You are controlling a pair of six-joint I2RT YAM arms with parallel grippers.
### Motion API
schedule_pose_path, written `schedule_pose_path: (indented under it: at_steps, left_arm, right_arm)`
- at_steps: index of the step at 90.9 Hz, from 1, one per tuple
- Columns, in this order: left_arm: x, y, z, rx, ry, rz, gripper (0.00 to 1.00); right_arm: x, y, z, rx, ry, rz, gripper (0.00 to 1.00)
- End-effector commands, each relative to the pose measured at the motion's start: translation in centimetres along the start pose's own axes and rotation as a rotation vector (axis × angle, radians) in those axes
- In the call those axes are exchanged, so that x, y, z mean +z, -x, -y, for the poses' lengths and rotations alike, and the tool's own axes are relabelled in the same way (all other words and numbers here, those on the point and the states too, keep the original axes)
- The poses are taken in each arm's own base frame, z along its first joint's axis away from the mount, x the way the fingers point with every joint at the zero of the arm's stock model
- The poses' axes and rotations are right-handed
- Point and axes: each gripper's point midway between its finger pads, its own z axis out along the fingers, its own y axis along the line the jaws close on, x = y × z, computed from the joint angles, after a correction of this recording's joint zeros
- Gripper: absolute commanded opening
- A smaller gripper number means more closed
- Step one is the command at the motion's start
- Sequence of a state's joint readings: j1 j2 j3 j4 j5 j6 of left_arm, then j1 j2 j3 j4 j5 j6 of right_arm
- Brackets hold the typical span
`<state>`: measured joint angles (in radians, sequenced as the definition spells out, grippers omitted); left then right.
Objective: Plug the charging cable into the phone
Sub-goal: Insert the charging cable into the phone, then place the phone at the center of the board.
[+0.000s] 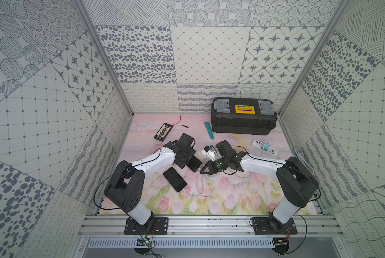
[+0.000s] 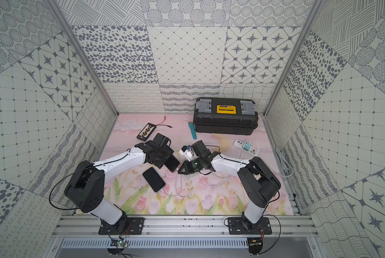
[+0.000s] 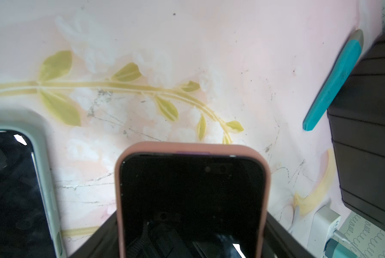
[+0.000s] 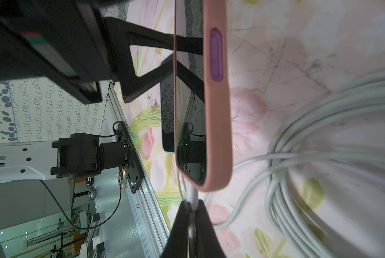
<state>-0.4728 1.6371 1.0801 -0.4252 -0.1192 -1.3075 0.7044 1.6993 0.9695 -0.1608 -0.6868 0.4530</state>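
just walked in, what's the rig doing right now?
Mid plug-in attempt. The left gripper holds the pink-cased phone, jaws closed across its sides. The right gripper is shut on the white cable plug and has it right at the phone's bottom edge; whether it is seated cannot be told. The rest of the cable lies coiled on the mat. A second phone lies flat nearby, in neither gripper.

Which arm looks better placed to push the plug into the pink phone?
Right, probably: the right fingers pinch the white cable plug close to the end of the pink-cased phone, which the left fingers merely grip.
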Motion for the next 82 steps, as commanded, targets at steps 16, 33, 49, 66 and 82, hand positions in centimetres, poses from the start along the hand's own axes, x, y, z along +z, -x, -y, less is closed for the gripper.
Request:
schedule_pose_path:
  at_steps: [16, 33, 49, 66, 82]
  left_arm:
    - [-0.2, -4.0, -0.7, 0.054, 0.032, -0.176, 0.0]
    - [-0.7, -2.2, -1.3, 0.055, 0.08, -0.132, 0.0]
    - [-0.6, -0.6, -2.2, 0.049, 0.148, -0.094, 0.0]
    - [0.9, 0.8, -2.9, 0.084, 0.257, -0.076, 0.11]
    - [2.5, 1.0, -3.9, 0.096, 0.318, -0.095, 0.27]
  right_arm:
    - [-0.9, 4.5, -0.4, -0.099, -0.004, 0.16, 0.07]
    - [-2.1, 4.2, -0.8, -0.114, -0.006, 0.179, 0.45]
    - [-4.1, 3.1, -0.7, -0.128, -0.028, 0.196, 0.58]
    - [-6.7, 1.8, -0.1, -0.118, -0.063, 0.245, 0.65]
    - [-7.9, 0.9, -0.1, -0.121, -0.076, 0.257, 0.67]
